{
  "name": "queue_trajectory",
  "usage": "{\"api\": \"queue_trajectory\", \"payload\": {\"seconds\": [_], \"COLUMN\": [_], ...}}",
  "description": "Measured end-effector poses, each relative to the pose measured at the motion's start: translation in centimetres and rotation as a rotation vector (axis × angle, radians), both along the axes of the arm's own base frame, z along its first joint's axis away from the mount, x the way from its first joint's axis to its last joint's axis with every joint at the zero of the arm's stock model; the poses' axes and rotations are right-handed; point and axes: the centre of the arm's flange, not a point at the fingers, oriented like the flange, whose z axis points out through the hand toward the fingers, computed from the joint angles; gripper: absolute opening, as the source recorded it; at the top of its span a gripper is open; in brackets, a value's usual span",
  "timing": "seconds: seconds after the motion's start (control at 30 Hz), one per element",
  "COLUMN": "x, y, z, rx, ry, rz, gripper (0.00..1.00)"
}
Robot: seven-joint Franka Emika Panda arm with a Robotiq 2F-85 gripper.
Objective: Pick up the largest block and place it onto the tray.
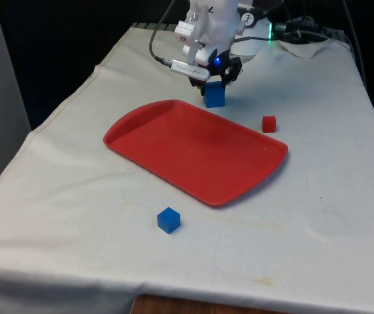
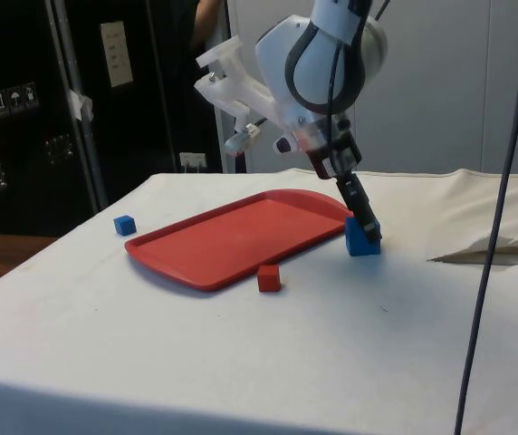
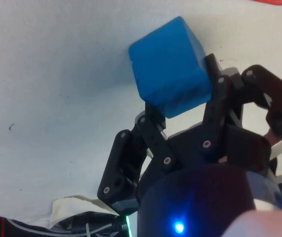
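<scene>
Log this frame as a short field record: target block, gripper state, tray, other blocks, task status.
target: large blue cube block, on the white cloth just beyond the tray's far edge
gripper: black two-finger gripper, fingers closed against opposite sides of the large blue cube block
tray: flat red plastic tray, nothing on it
other blocks: small red cube off the tray's edge at the front view's right; small blue cube on the cloth nearer the camera
status: block gripped, apparently not yet lifted, not yet on the tray

Even bright overhead light; soft shadow beside the large blue block [image 3: 173, 69]; white cloth [image 1: 318, 216] slightly washed out.
</scene>
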Motion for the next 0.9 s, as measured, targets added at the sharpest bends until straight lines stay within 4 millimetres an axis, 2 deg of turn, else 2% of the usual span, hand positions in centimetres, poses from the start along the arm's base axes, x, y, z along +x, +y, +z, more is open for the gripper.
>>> {"api": "queue_trajectory", "payload": {"seconds": [0.27,0.6,0.67,0.9], "x": [0.4,1.0,1.4,2.3], "y": [0.0,0.0,0.0,0.1], "z": [0.6,2.9,3.9,5.4], "rx": [0.007,0.017,0.018,0.025], "ry": [-0.011,-0.021,-0.027,-0.05], "rz": [-0.002,-0.006,-0.008,-0.015], "gripper": [0.0,0.0,0.0,0.0]}}
